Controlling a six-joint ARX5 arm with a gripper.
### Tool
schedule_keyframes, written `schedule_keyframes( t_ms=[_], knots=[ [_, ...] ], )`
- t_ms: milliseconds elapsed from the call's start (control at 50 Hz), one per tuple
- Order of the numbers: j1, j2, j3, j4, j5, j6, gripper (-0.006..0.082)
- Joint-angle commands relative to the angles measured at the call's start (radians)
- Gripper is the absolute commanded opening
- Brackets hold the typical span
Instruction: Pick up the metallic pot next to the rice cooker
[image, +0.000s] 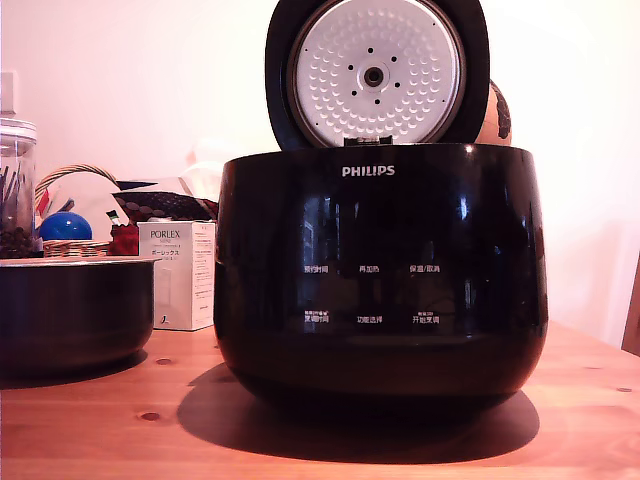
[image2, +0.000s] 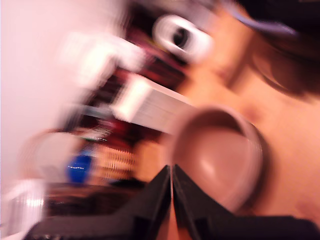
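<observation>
The metallic pot is a dark round bowl with a thin pale rim, standing on the wooden table at the exterior view's left, partly cut off by the frame edge. To its right the rice cooker, glossy black and marked PHILIPS, stands with its lid raised, the dimpled silver plate facing out. The arm does not show in the exterior view. In the blurred wrist view the pot shows its brownish inside from above. My gripper hangs above the pot's rim, its two black fingers pressed together with nothing between them.
A white PORLEX box stands behind the pot, close to the cooker. Behind it are a wicker basket holding a blue ball and a glass jar. Bare wooden table lies in front.
</observation>
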Motion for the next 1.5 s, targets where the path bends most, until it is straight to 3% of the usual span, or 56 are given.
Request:
schedule_keyframes(
  t_ms=[0, 340, 620, 1140, 1420, 1480],
  knots=[
    [0.005, 0.032, 0.024, -0.057, 0.001, 0.047, -0.0024],
    [0.002, 0.236, 0.207, -0.341, -0.032, 0.072, -0.0024],
    [0.002, 0.414, 0.307, -0.450, -0.002, 0.053, -0.0024],
    [0.022, 0.562, 0.332, -0.418, 0.016, 0.044, -0.0024],
    [0.051, 0.654, 0.332, -0.369, 0.024, 0.065, 0.0035],
    [0.054, 0.681, 0.332, -0.368, 0.028, 0.065, 0.0092]
  ],
)
